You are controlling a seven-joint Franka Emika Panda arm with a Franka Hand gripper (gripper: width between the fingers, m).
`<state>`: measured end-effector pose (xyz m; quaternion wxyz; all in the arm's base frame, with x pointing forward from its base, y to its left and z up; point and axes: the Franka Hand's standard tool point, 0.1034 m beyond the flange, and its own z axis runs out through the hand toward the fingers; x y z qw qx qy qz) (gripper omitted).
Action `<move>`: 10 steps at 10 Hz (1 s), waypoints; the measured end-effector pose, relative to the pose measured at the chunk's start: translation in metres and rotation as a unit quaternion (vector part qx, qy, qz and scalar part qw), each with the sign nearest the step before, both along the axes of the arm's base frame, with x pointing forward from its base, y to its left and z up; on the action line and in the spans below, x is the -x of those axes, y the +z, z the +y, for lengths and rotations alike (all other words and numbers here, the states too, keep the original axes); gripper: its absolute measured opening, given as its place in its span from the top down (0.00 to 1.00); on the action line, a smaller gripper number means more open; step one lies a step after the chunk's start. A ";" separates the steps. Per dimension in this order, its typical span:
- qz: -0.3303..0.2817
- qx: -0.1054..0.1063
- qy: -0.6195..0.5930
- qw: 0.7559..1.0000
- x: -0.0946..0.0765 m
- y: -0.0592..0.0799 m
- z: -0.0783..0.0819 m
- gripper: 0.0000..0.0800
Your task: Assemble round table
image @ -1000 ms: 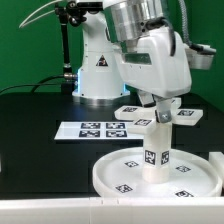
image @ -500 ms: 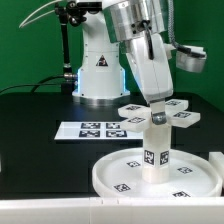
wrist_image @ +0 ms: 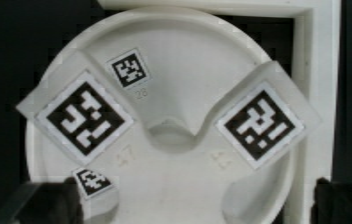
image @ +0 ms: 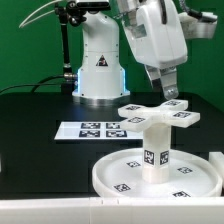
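The large round disc lies at the front of the table, tags up. The short cylindrical leg stands upright on its middle. The cross-shaped foot rests on top of the leg. My gripper hangs open and empty just above the foot, apart from it. In the wrist view the foot fills the middle with two large tags. The disc shows beneath it. The dark fingers stand wide apart at either side of my gripper.
The marker board lies behind the disc toward the exterior view's left. The robot base stands at the back. A white block edge sits by the disc at the exterior view's right, also in the wrist view.
My gripper let go of the cross-shaped foot and rose up and toward the exterior view's right. The foot stays on top of the leg.
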<state>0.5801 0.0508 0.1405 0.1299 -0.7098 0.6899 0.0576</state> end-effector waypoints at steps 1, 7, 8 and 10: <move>0.000 0.000 0.000 1.000 0.000 0.000 0.000 0.19; -0.048 0.022 0.293 0.955 0.002 0.000 0.008 0.19; -0.056 0.022 0.330 0.942 0.001 -0.001 0.007 0.19; -0.077 0.027 0.403 0.912 0.000 -0.001 0.007 0.19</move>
